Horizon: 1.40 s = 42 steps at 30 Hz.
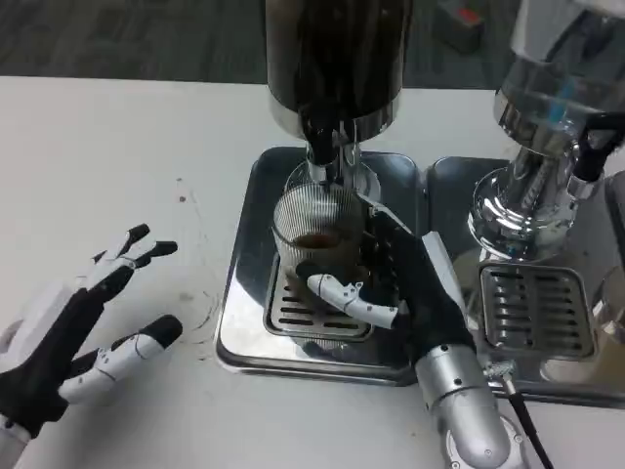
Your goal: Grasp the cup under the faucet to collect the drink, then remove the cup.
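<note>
A clear ribbed glass cup (314,227) stands on the drip tray (244,322) right under the black faucet (322,147) of the dark drink dispenser (337,49). A little brown drink lies in the cup's bottom. My right hand (376,278) wraps the cup from the right, thumb across its front near the base, and is closing on it. My left hand (83,327) hovers over the white table at the lower left, fingers spread and holding nothing.
A second dispenser (547,127) with a clear tank and chrome body stands at the right on its own drip tray (532,308). A thin cable (522,415) runs by my right forearm. Small brown stains (186,200) mark the table left of the tray.
</note>
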### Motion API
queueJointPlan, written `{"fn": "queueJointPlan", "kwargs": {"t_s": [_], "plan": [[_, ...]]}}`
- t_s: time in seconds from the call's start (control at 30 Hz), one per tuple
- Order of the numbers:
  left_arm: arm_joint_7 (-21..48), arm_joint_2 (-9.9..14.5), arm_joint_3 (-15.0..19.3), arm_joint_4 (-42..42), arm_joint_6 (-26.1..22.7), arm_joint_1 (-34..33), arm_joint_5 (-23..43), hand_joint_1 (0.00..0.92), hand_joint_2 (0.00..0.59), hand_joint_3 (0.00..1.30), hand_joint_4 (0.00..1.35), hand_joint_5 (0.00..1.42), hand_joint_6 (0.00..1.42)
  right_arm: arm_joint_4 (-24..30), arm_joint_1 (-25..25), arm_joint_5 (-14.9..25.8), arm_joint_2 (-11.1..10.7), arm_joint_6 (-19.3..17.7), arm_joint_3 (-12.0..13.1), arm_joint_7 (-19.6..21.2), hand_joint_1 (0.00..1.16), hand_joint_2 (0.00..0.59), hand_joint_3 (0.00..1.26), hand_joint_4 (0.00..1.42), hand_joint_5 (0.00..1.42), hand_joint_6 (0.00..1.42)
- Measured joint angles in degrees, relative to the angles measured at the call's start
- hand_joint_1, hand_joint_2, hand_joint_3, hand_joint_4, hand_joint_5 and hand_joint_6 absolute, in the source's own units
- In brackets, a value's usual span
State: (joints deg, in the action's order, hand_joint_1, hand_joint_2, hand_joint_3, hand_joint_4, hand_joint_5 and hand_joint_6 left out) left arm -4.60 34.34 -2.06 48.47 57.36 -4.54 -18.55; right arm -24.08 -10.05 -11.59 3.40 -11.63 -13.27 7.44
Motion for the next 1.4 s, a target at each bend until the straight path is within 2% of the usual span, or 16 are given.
{"fn": "queueJointPlan", "kwargs": {"t_s": [0.7,0.83,1.4], "plan": [[0.0,0.0,0.9,-0.2,-0.2,0.4,0.0,0.0,0.118,0.2,0.0,0.13,0.0,-0.5,0.0,0.8,0.0,-0.6,0.4,3.6,1.01,0.278,0.36,0.46,0.41,0.54],[0.0,0.0,0.9,-0.2,-0.2,0.4,0.1,0.0,0.118,0.2,0.0,0.13,0.0,-0.6,0.2,0.8,0.1,-0.9,0.4,4.1,1.02,0.261,0.37,0.49,0.44,0.57],[0.0,-0.6,0.9,-0.1,-0.2,0.3,0.1,0.0,0.113,0.2,0.0,0.13,0.0,0.1,1.5,0.6,0.1,-2.0,0.5,6.6,1.06,0.246,0.4,0.52,0.52,0.69]]}}
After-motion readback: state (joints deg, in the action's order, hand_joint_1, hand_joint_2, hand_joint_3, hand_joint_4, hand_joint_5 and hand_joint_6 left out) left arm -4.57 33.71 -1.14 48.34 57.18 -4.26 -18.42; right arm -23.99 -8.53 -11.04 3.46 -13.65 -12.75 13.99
